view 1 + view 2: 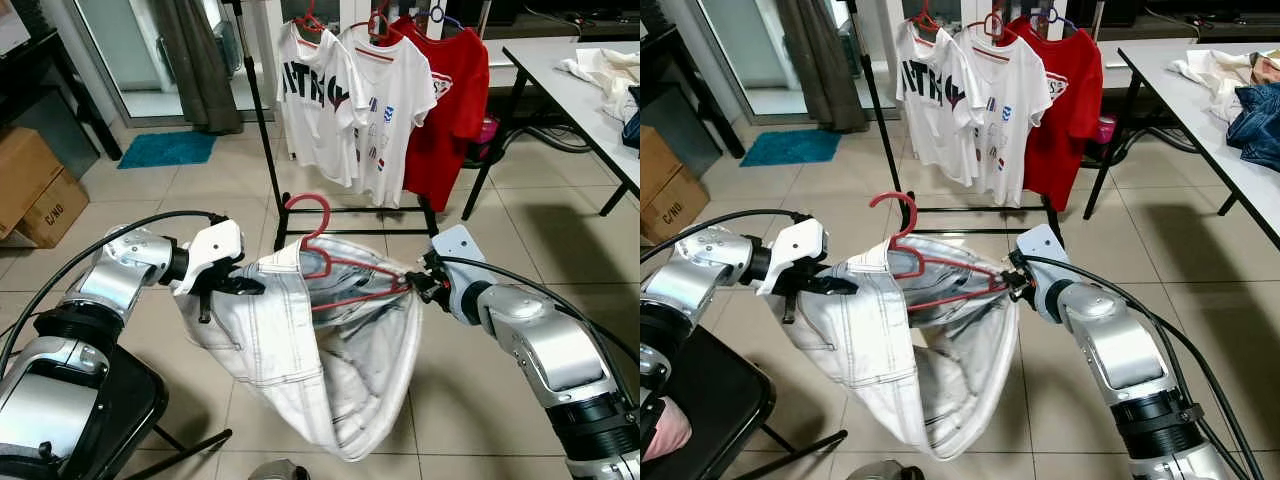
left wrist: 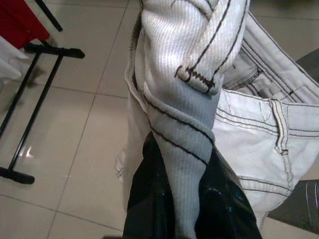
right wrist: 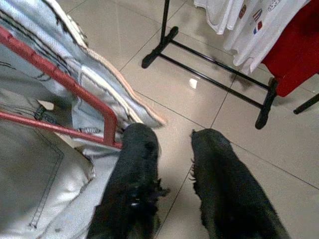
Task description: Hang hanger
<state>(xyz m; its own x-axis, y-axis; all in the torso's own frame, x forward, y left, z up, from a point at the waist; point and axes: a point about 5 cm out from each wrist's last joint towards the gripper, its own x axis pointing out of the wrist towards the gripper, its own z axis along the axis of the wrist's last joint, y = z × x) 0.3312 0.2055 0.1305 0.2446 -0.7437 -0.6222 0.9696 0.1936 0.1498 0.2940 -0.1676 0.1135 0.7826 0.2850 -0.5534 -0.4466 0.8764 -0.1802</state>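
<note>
A red hanger (image 1: 330, 262) sits inside the waist of a white denim garment (image 1: 300, 350), its hook (image 1: 308, 205) sticking up above the cloth. My left gripper (image 1: 235, 283) is shut on the garment's waistband (image 2: 184, 144), holding up the left side. At the hanger's right end, my right gripper (image 1: 418, 280) is open. In the right wrist view the hanger's corner (image 3: 107, 124) lies against the outside of one finger (image 3: 134, 169), and bare floor shows between the two fingers. The garment hangs in a loose pouch between my arms, above the floor.
A black clothes rack (image 1: 262, 120) stands ahead with two white T-shirts (image 1: 320, 95) and a red shirt (image 1: 450, 100) on hangers. A white table (image 1: 570, 70) with clothes is at the right. Cardboard boxes (image 1: 30, 185) are at the left, a black chair (image 1: 90, 410) below my left arm.
</note>
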